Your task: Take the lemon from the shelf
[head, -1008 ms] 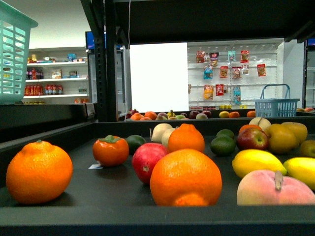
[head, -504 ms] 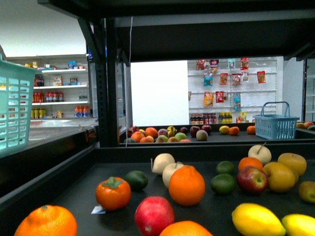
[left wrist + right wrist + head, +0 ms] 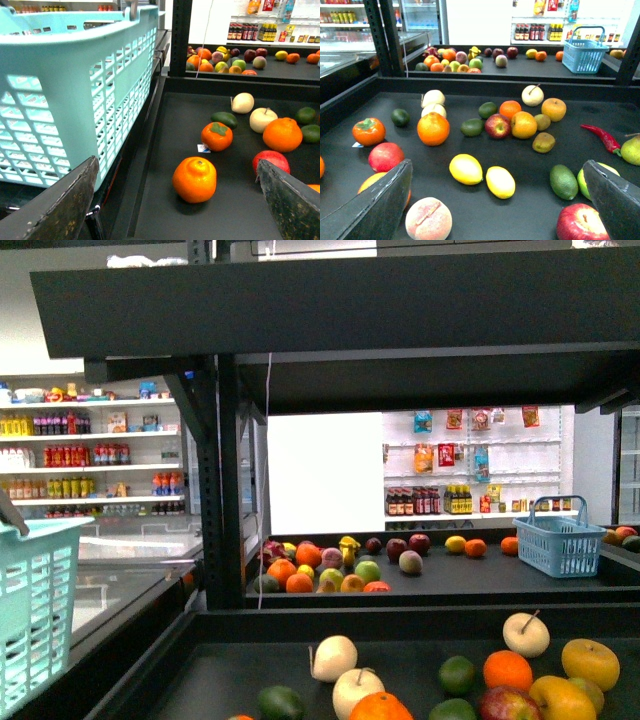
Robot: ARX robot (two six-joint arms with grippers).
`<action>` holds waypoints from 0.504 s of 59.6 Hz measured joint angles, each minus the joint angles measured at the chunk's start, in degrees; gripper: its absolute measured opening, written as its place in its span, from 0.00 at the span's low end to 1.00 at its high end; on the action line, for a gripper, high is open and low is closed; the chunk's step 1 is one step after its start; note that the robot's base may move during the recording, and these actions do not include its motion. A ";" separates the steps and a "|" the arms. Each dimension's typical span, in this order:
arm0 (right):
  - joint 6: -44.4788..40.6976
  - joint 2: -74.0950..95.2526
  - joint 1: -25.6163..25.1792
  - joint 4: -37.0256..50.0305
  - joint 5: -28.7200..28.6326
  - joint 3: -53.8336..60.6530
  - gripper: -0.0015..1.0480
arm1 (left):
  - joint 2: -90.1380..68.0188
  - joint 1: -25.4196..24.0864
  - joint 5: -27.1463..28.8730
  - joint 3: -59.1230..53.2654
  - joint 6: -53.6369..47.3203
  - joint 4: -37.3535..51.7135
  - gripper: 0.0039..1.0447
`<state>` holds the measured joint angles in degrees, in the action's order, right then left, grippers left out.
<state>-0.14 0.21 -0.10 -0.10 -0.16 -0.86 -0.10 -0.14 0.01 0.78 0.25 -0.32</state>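
Two lemons lie side by side on the black shelf tray [image 3: 385,107] in the right wrist view, one [image 3: 466,169] nearer the peach, the other [image 3: 500,182] beside it. My right gripper [image 3: 497,167] is open above them, its fingers well apart on either side with nothing between them. In the left wrist view my left gripper [image 3: 177,161] is also open, over an orange [image 3: 195,179] on the same tray [image 3: 165,150]. No lemon on this tray shows in the front view, which cuts off the near fruit.
A teal basket [image 3: 75,90] stands left of the tray. Around the lemons lie a peach [image 3: 428,218], a lime [image 3: 563,181], red apples [image 3: 582,223], an orange [image 3: 433,128] and a red chilli [image 3: 602,137]. An upper shelf board [image 3: 330,310] overhangs. A blue basket [image 3: 560,535] sits behind.
The front view has risen: the near fruit, lemons included, has slid down out of the frame, and the upper shelf board and more of the far shelves now show.
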 joint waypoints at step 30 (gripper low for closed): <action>0.00 0.00 0.00 0.02 -0.02 0.00 0.98 | 0.00 0.00 0.00 0.00 -0.02 0.00 0.93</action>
<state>-0.14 0.21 -0.10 -0.08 -0.19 -0.86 -0.10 -0.14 0.01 0.78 0.23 -0.32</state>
